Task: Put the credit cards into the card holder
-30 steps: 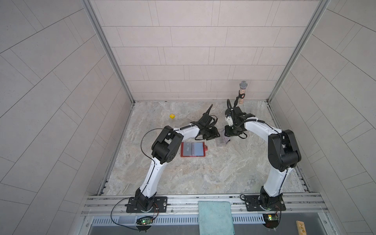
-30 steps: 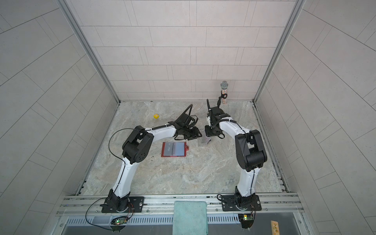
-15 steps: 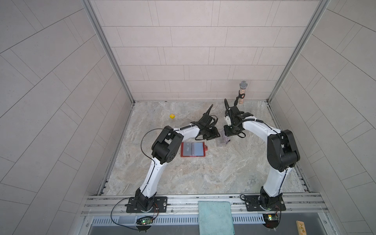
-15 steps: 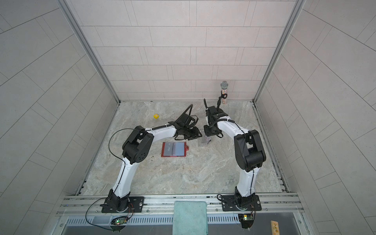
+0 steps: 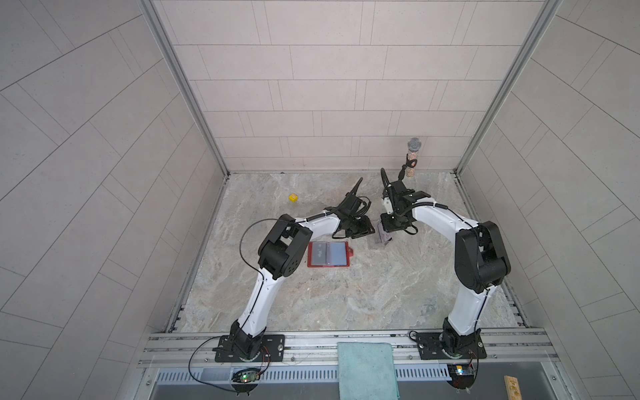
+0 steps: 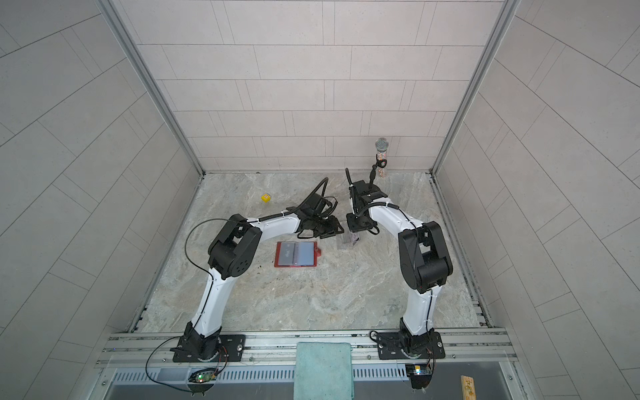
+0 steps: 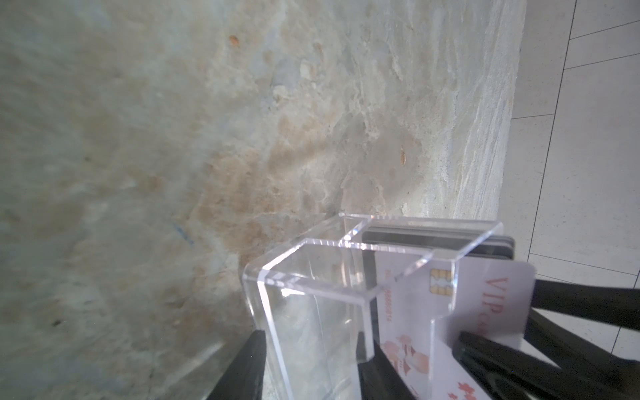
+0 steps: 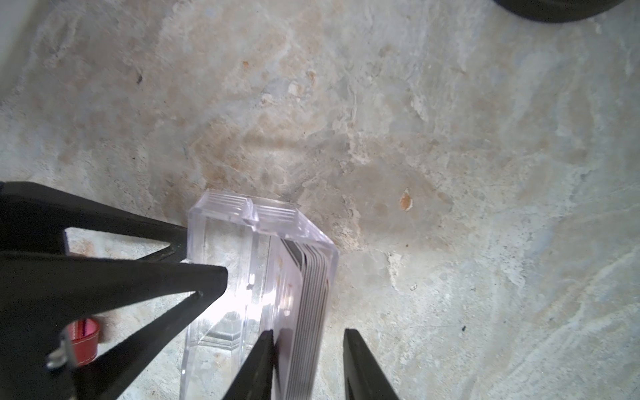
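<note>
Right tool: jaws apart, straddling the card stack from above. One finger lies against the front card; the other stands just clear of the rear card.
Left tool: jaws appear clamped on the empty front section of the clear stand, bracing it on the table.
Credit cards: packed on edge in the rear slot of the clear stand. The front card is pale with red "VIP" lettering.
Grip axis: the card edges run between the right tool's fingers, so its closing line crosses the card faces.
Clear stand position: mid-table, toward the far edge, in both top views.
Card holder: red, open flat, long axis parallel to the front edge of the table.
Key relation: the card holder lies well apart from the stack, toward the left edge and the front edge.
Nearer arm: left, judged from the top views; it is occupied with the clear stand.
</note>
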Controlling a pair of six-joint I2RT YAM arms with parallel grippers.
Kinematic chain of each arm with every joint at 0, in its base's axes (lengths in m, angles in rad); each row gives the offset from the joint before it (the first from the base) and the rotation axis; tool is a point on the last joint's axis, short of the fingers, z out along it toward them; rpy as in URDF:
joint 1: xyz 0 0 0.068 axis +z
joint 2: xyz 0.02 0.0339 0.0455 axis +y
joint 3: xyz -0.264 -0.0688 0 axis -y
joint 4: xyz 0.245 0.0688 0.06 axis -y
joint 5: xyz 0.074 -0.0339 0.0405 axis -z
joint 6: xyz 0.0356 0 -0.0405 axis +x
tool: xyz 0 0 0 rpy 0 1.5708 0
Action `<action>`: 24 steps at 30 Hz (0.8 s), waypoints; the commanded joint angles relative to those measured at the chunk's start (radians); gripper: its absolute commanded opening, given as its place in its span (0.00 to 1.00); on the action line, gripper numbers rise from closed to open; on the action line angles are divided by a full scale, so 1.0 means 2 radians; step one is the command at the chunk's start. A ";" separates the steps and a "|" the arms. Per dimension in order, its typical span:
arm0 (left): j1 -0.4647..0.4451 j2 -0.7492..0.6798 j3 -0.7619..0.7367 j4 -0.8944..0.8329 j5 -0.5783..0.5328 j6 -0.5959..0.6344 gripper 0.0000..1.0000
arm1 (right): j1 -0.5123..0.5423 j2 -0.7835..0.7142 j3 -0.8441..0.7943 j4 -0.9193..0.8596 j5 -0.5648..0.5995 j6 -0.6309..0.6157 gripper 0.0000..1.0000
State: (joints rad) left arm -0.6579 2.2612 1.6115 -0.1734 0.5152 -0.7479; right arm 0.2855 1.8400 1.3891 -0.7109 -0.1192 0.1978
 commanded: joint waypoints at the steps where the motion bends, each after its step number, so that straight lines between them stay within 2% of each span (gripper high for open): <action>1: -0.002 0.004 -0.011 -0.028 -0.016 0.006 0.46 | 0.000 -0.023 0.009 -0.021 0.019 -0.007 0.35; 9: -0.002 0.004 -0.010 -0.028 -0.016 0.006 0.45 | 0.001 -0.031 0.008 -0.022 0.020 -0.006 0.34; 18: -0.002 0.005 -0.010 -0.027 -0.015 0.005 0.45 | 0.002 -0.032 0.009 -0.023 0.018 -0.007 0.22; 24: -0.002 0.005 -0.010 -0.027 -0.014 0.005 0.45 | 0.004 -0.037 0.010 -0.026 0.023 -0.005 0.21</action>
State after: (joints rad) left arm -0.6579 2.2612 1.6115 -0.1722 0.5148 -0.7479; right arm 0.2947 1.8153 1.3911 -0.7242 -0.1150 0.1944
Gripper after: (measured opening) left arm 0.455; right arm 0.208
